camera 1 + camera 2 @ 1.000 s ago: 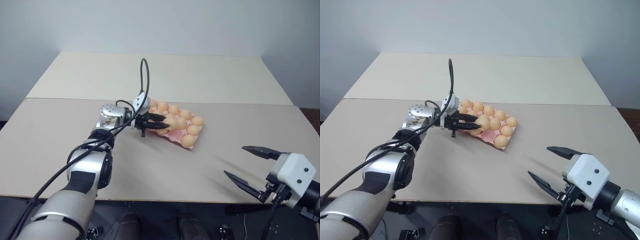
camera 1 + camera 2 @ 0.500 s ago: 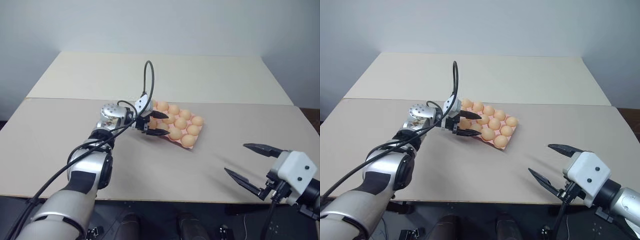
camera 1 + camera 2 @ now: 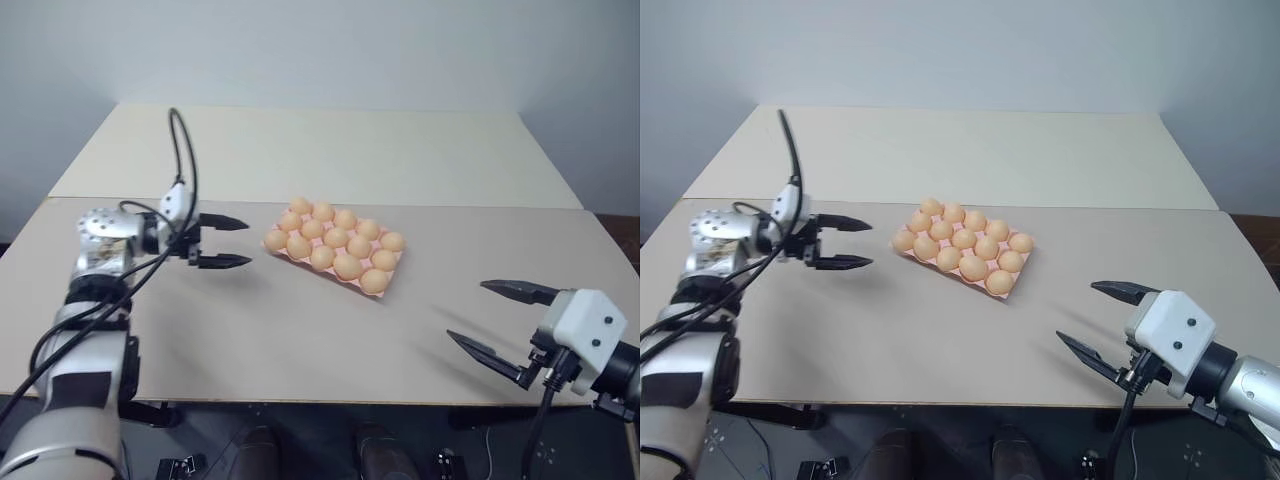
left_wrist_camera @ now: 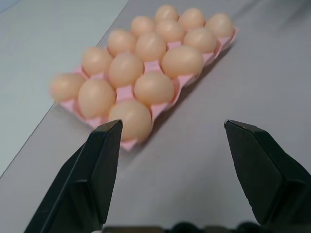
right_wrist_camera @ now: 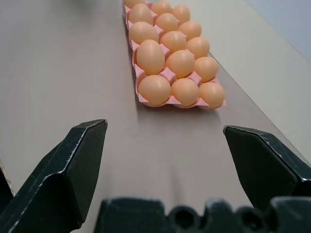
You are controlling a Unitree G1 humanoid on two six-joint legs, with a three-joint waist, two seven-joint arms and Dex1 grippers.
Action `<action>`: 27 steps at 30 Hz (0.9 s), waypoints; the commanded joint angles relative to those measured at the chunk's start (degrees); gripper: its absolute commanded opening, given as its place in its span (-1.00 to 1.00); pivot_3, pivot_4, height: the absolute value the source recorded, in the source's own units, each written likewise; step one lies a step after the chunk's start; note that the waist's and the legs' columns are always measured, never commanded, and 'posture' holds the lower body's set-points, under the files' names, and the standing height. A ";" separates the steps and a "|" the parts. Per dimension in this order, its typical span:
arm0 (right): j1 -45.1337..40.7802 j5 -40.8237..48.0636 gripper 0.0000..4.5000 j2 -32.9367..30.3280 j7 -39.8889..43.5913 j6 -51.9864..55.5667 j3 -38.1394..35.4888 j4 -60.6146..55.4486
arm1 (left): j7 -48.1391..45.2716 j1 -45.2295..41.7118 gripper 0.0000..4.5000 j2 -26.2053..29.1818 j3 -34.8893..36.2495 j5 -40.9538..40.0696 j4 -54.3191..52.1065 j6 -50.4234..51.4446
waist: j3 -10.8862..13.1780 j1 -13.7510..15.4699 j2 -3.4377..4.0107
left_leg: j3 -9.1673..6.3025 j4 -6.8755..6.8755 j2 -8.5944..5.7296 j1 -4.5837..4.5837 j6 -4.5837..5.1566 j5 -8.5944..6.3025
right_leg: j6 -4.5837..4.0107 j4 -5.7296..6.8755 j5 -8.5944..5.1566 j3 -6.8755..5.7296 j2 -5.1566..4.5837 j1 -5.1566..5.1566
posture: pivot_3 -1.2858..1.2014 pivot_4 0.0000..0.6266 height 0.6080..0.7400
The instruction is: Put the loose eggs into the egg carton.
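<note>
Pulling away to the left, the left gripper (image 3: 224, 243) is now hanging jaws apart and empty, well clear of the egg carton (image 3: 388, 279) at mid-table. From both wrist views every visible cup is holding an egg (image 4: 135, 119), and the right gripper (image 5: 165, 165) is waiting, jaws spread wide and empty, so the task is looking finished.

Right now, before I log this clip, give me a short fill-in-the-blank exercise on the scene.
1. The egg carton is coloured ____.
2. The eggs sit in three rows of ____.
3. The left gripper is ____ and holds nothing.
4. The right gripper is open, over the table's ____ edge.

Missing words: pink; five; open; near
</note>
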 commanded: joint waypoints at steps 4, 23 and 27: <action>-6.84 -1.12 1.00 -2.79 3.27 -4.01 4.41 6.04 | 3.29 20.59 0.61 7.72 11.18 -10.55 -28.06 13.95 | 0.02 -0.03 0.04 | 0.02 0.00 0.06 0.00 0.00 0.00 | -0.01 0.00 0.00 -0.01 -0.01 -0.01 | 0.03 -0.52 1.00; -11.64 -2.63 1.00 -5.38 9.40 -7.09 6.52 13.93 | 15.93 42.30 0.61 10.70 24.38 -19.89 -57.24 28.91 | 0.03 1.26 0.04 | 0.12 -0.01 0.09 0.04 -0.01 -0.01 | -0.05 -0.06 -0.03 -0.01 -0.01 0.00 | 0.03 -0.52 1.00; -11.15 -2.66 1.00 -5.80 9.84 -6.53 5.00 14.00 | 16.88 42.57 0.61 10.67 24.75 -21.07 -59.17 30.25 | 0.03 1.21 0.04 | 0.13 -0.01 0.09 0.04 -0.01 -0.01 | -0.05 -0.06 -0.03 0.00 -0.01 -0.01 | 0.03 -0.52 1.00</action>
